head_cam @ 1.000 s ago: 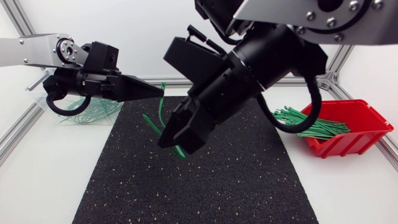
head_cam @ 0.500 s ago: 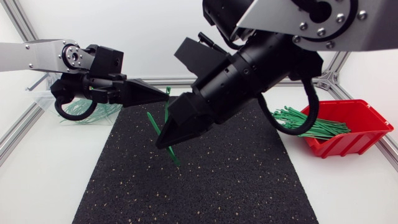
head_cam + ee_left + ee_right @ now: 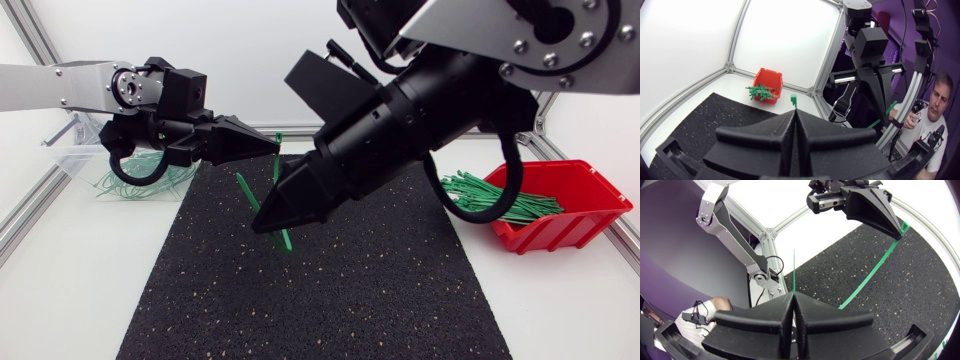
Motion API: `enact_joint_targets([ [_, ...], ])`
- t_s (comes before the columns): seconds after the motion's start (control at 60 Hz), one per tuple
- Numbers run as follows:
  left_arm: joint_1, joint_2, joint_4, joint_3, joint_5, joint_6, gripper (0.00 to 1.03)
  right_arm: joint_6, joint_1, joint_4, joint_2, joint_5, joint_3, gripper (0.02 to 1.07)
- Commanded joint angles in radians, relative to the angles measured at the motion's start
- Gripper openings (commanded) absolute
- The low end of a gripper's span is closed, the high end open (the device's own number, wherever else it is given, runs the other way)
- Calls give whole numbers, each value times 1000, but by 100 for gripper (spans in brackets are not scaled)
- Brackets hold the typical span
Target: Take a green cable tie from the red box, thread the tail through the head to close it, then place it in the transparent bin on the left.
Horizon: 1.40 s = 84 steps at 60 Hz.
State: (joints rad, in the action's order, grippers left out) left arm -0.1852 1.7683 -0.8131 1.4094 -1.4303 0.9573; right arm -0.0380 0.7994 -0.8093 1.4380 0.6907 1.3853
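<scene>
Starting with the containers: the red box (image 3: 575,205) sits at the right of the bench (image 3: 60,290) with a sheaf of green cable ties (image 3: 500,203) lying in it, their ends poking over its rim toward the black mat (image 3: 320,290). The transparent bin (image 3: 72,158) stands at the far left and holds a tangle of green loops (image 3: 140,182) — the left arm crosses in front of it, so part of it is hidden.

One cable tie (image 3: 277,165) is up in the air over the mat, between the two arms. The right arm's black fingers cover part of it, and whether tail has entered head cannot be made out.

The left tool (image 3: 272,147), roughly level and pointing right, has its fingers pressed together on the tie's upper end; a green tip shows just past them in its wrist view. The right tool (image 3: 260,226), slanting down and leftward from high on the right, pinches the same tie lower — a thin green tail stands up from between its closed fingers.
</scene>
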Motion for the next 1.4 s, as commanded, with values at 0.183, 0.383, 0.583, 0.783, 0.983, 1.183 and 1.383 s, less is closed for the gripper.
enact_joint_targets([
  [0.183, 12, 39, 80, -41, 14, -6, 4, 7, -34, 58, 18, -40, -35, 7],
  [0.383, 18, -10, 170, -135, 14, -6, 4, -39, -12, 105, 7, -46, -58, 7],
  [0.583, 6, -18, 212, -185, 13, -6, 4, -54, 3, 116, -7, -54, -88, 7],
  [0.783, -3, -115, 250, -274, 14, -6, 4, -108, 14, 187, -65, -54, -144, 7],
  [0.983, -8, -158, 325, -342, 50, -6, 4, -106, 18, 187, -62, -57, -166, 7],
  [1.183, -2, -133, 446, -409, 80, -8, 4, -103, 20, 191, -51, -62, -172, 7],
  [1.383, 0, -116, 502, -421, 88, -9, 4, -105, 18, 210, -28, -62, -180, 7],
])
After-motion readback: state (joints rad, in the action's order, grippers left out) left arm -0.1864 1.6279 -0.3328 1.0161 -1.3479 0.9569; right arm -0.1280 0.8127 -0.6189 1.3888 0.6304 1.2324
